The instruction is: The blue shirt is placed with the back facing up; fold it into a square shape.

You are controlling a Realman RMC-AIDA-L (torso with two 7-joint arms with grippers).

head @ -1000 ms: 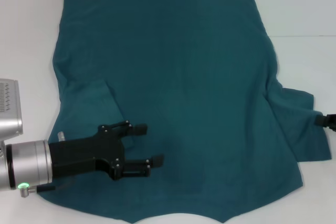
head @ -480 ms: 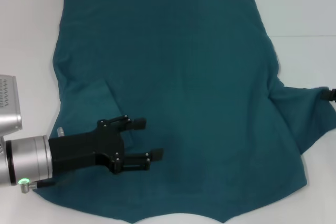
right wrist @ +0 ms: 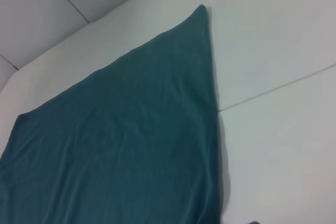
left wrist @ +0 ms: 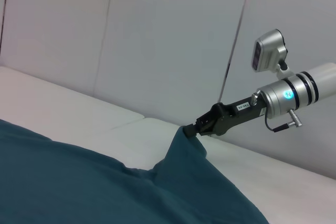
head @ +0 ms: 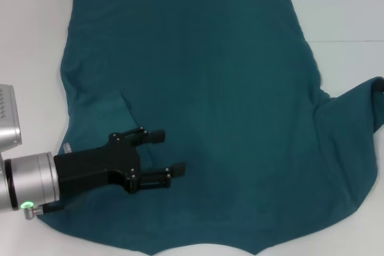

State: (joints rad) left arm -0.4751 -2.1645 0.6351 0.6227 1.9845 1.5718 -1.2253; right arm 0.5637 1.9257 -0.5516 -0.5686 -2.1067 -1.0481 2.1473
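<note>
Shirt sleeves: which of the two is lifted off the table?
The right sleeve, pinched by the right claw; the left sleeve lies folded flat.

I see bright, even light everywhere, only soft shadows by the blue shirt (head: pixel 204 88), and no glare.

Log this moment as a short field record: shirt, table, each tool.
shirt: blue shirt spread flat on the table, plain side up, its right sleeve lifted
table: white
left tool: open, over the shirt's near left part, holding nothing
right tool: at the right edge, shut on the raised sleeve
fold: left sleeve folded in; not yet square
</note>
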